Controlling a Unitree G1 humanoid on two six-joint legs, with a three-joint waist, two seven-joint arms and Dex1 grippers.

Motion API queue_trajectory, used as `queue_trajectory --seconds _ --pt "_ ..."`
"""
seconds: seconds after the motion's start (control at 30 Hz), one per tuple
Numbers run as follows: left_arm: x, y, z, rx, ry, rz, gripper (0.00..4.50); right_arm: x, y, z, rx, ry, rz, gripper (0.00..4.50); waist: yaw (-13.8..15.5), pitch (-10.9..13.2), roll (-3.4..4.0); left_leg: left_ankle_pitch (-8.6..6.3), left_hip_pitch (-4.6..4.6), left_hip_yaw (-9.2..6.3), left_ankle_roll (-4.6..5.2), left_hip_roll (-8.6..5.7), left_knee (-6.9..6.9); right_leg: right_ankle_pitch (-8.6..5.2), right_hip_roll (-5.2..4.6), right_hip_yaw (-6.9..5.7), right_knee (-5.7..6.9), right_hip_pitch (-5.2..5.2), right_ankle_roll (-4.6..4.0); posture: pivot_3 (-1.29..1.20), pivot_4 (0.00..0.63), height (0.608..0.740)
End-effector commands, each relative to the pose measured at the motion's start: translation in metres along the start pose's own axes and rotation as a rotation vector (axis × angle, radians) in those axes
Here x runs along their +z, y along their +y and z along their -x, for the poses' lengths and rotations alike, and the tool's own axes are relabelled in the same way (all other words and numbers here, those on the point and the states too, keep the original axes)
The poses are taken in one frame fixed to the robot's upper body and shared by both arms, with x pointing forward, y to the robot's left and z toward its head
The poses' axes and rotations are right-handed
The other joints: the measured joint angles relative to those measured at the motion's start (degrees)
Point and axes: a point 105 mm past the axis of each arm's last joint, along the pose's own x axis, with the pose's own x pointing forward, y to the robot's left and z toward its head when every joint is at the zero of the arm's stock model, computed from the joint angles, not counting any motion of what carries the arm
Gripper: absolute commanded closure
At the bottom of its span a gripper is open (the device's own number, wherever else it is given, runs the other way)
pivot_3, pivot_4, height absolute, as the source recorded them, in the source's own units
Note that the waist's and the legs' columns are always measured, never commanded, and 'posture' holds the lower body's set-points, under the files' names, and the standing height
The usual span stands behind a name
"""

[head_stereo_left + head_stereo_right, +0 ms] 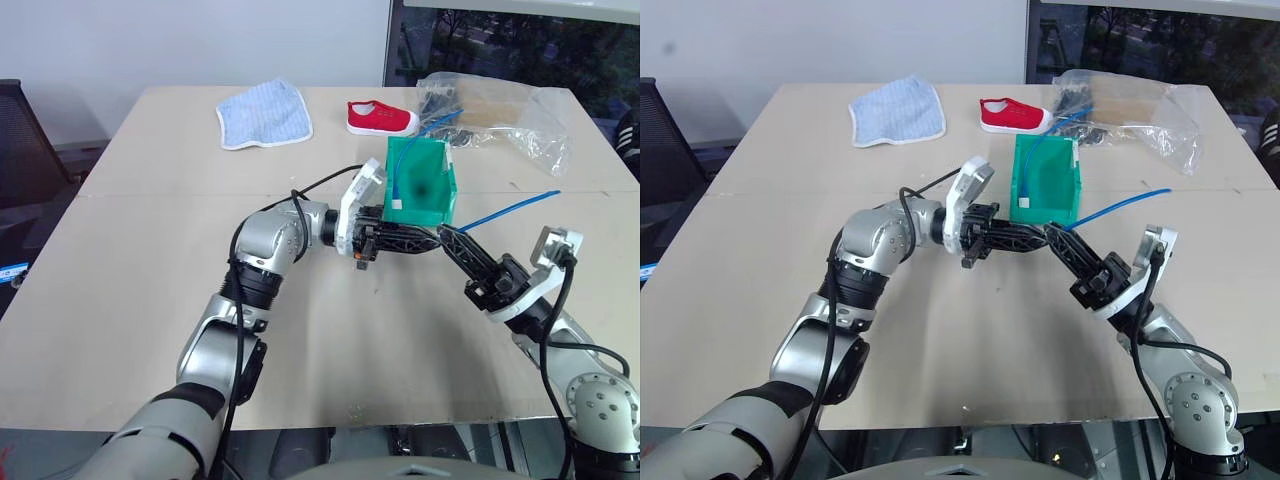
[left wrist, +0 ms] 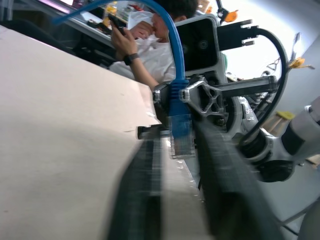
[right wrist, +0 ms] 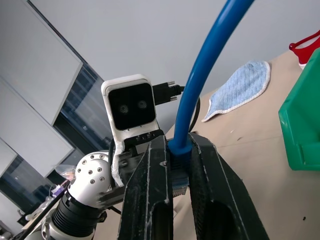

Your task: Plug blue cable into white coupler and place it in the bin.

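Just in front of the green bin (image 1: 1045, 185), over the middle of the table (image 1: 760, 250), my two tools meet tip to tip. The right tool (image 3: 178, 165) is clamped on the blue cable (image 3: 210, 65) right at its plug end; I can see the blue boot squeezed between the two black fingers (image 3: 150, 200), and in the left wrist view the clear plug (image 2: 181, 140) pokes out past them. The left tool (image 1: 1025, 238) points across toward it, its fingers parted, with the plug in the gap between them. I can't make out the white coupler from here.

From the right tool the cable arcs up and away to the robot's right, its free run hanging over the table (image 1: 515, 208). The bin stands upright, just beyond the tools. A second blue cable (image 1: 398, 182) lies inside it.

Further back on the pale wooden table I see a red shoe (image 1: 1012, 114), a blue-striped cloth (image 1: 898, 110) to its left, and a crinkled clear plastic bag (image 1: 1140, 110) to its right holding some dark parts. A seam runs across the tabletop.

Around the table: a dark chair (image 1: 25, 150) at the left edge, a white wall behind, and a dark window at the far right. In the left wrist view a person in a white shirt (image 2: 150, 50) sits beyond the table, hand raised.
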Motion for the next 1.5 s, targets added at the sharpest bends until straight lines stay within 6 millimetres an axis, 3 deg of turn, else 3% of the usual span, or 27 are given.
queue_trajectory --seconds 0.03,0.1,0.2,0.33,0.43,0.53,0.63,0.9,1.27,1.37,1.5 --pt "0.024 -0.012 0.003 0.057 -0.063 -0.119 1.37 0.006 0.004 -0.003 0.020 -0.022 0.006 4.50 0.0 0.0 0.00 0.00 0.00 0.00 0.00 0.00 0.00 0.00 0.00 0.00 -0.01 0.00 0.00 0.00 0.150 0.740" --pt "0.028 -0.022 0.009 0.082 -0.076 -0.154 0.48 0.008 0.002 -0.002 0.007 -0.030 0.009 4.50 0.0 0.0 0.00 0.00 0.00 0.00 0.00 0.02 0.00 0.00 -0.01 0.01 -0.01 0.00 0.00 0.00 0.150 0.740" --pt "0.027 -0.040 0.031 0.268 -0.091 -0.280 0.48 0.011 -0.004 0.004 -0.029 -0.043 0.019 4.50 -0.6 0.0 0.03 0.00 0.10 0.01 0.00 0.08 -0.11 0.00 0.00 0.17 0.00 -0.02 0.00 0.00 0.150 0.740" --pt "0.010 -0.028 0.075 0.725 0.017 -0.425 0.48 0.017 -0.013 0.009 -0.071 -0.055 0.031 4.50 -0.1 0.0 0.04 0.00 0.17 -0.15 -0.01 0.13 -0.22 0.00 -0.01 0.33 0.04 -0.04 0.00 0.00 0.150 0.740" --pt "0.006 -0.033 0.101 0.986 0.005 -0.516 0.48 0.019 -0.019 0.011 -0.082 -0.048 0.034 4.50 0.2 0.0 0.03 0.00 0.16 -0.12 -0.01 0.10 -0.20 0.01 -0.06 0.36 0.02 -0.01 -0.01 0.00 0.150 0.740" --pt "-0.009 -0.046 0.124 1.214 0.057 -0.617 0.48 0.021 -0.026 0.008 -0.086 -0.041 0.033 4.50 0.1 0.0 0.03 0.00 0.15 0.08 -0.01 0.04 -0.13 0.09 -0.18 0.37 -0.04 -0.01 0.13 0.00 0.150 0.740" --pt "-0.034 -0.056 0.143 1.407 0.049 -0.568 0.48 0.021 -0.029 0.003 -0.078 -0.025 0.022 4.50 0.0 0.0 0.02 0.00 0.17 0.25 -0.01 -0.02 -0.10 0.17 -0.29 0.54 -0.11 -0.01 0.25 0.00 0.150 0.740" --pt "-0.094 -0.059 0.163 1.568 0.032 -0.395 0.48 0.017 -0.029 0.001 -0.068 0.012 0.010 4.50 1.1 -0.1 0.01 0.00 0.19 0.19 0.00 0.00 -0.07 0.24 -0.26 0.67 -0.09 -0.01 0.21 0.00 0.150 0.740" --pt "-0.095 -0.029 0.171 1.536 0.016 -0.371 0.48 0.013 -0.029 0.003 -0.100 -0.011 0.020 4.50 1.1 -0.1 -0.01 0.00 0.14 0.19 0.00 -0.01 -0.05 0.25 -0.22 0.42 -0.10 -0.02 0.22 0.00 0.150 0.740" --pt "-0.100 -0.026 0.173 1.531 0.023 -0.354 1.19 0.014 -0.028 0.005 -0.112 -0.023 0.031 4.50 1.1 -0.1 -0.01 -0.01 0.14 0.18 0.00 0.00 -0.06 0.25 -0.20 0.42 -0.11 -0.03 0.22 0.00 0.150 0.740" --pt "-0.107 -0.027 0.176 1.532 0.037 -0.345 3.19 0.015 -0.027 0.007 -0.119 -0.034 0.037 4.50 1.1 -0.1 -0.01 -0.01 0.13 0.16 0.00 0.02 -0.10 0.24 -0.19 0.39 -0.11 -0.05 0.23 0.00 0.150 0.740"
